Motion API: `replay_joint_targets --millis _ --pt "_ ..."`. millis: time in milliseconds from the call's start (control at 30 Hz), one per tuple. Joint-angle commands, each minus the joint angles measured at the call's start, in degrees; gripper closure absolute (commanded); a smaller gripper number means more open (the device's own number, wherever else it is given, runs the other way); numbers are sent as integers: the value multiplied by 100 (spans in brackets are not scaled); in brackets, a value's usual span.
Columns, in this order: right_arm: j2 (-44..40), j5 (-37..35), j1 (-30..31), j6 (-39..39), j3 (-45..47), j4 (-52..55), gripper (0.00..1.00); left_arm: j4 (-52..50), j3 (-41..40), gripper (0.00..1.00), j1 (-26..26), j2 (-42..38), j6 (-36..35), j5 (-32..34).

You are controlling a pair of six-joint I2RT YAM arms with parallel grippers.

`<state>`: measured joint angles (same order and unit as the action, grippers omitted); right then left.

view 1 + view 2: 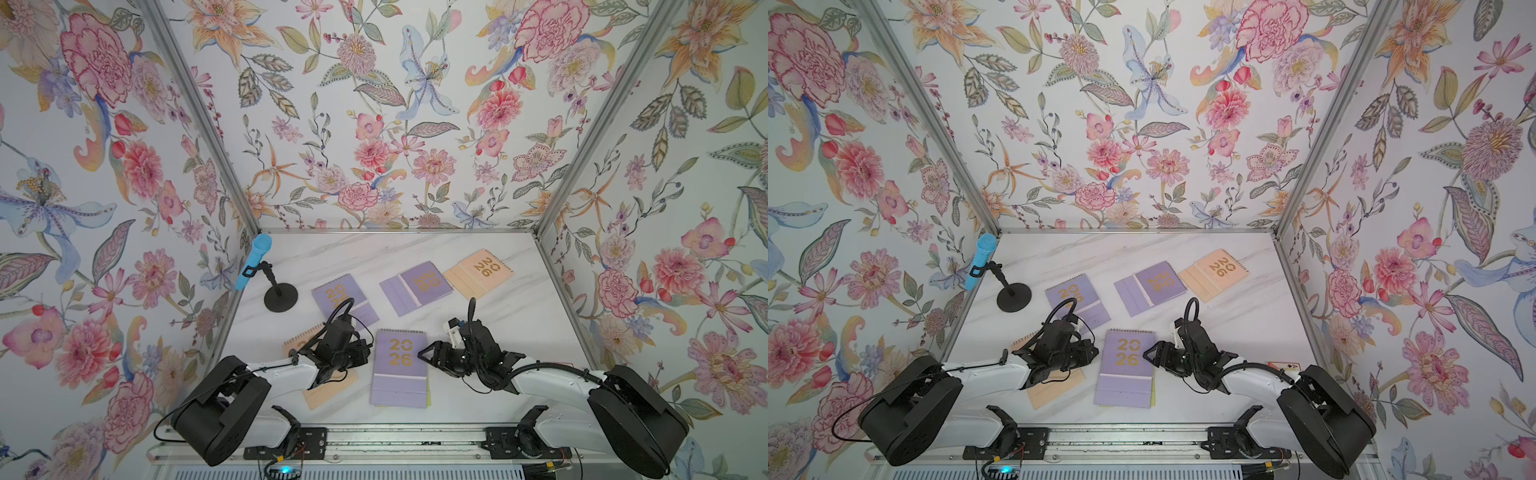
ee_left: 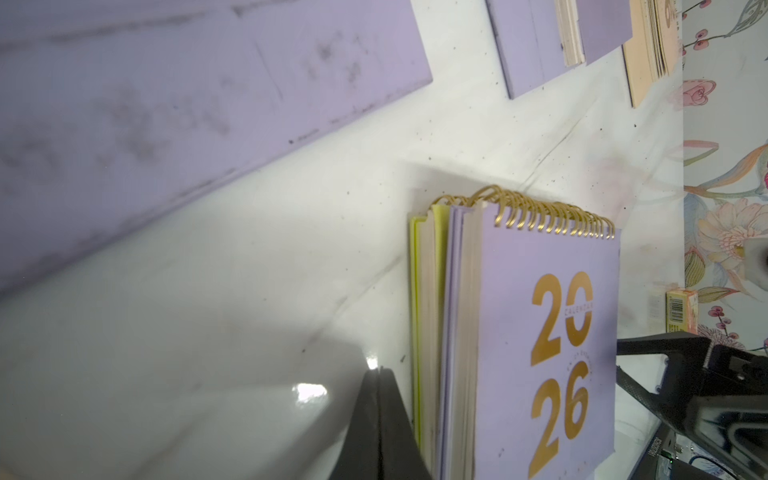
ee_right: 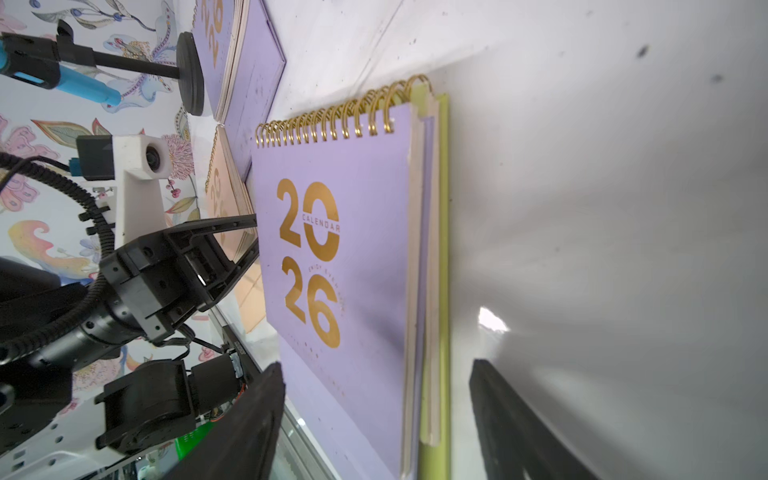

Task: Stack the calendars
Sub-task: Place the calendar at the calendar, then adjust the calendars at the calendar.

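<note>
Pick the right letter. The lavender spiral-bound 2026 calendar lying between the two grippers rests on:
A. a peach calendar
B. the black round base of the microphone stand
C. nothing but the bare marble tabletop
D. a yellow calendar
D: the edge of a yellow calendar sticks out from under the flat lavender spiral-bound calendar, as both wrist views show.

Marble table (image 1: 519, 332), bearing microphone stand (image 1: 280, 297) far left; left lavender calendar (image 1: 336, 297), middle lavender calendar (image 1: 424, 282), far-right peach calendar (image 1: 484, 270); near-left peach calendar (image 1: 330, 392); yellow calendar (image 3: 444, 270) near centre.
</note>
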<state>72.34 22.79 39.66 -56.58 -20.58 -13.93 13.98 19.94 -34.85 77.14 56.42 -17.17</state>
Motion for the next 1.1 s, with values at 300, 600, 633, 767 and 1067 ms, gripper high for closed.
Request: replay_joint_targets --millis 300,600,633,767,1067 --pt "231 -81 249 -86 -122 103 14 -475 -304 100 -536 -507 494 285" --pt "425 115 375 -249 -36 -344 13 -356 -386 100 -772 -595 769 161" --pt "452 150 388 -286 -17 -451 12 -361 -395 100 -806 -595 794 170" --pt "518 171 449 -307 -45 -515 12 -203 -478 100 -900 -670 964 179" --pt "435 164 478 -404 75 -691 12 32 -575 100 -971 -822 1232 150"
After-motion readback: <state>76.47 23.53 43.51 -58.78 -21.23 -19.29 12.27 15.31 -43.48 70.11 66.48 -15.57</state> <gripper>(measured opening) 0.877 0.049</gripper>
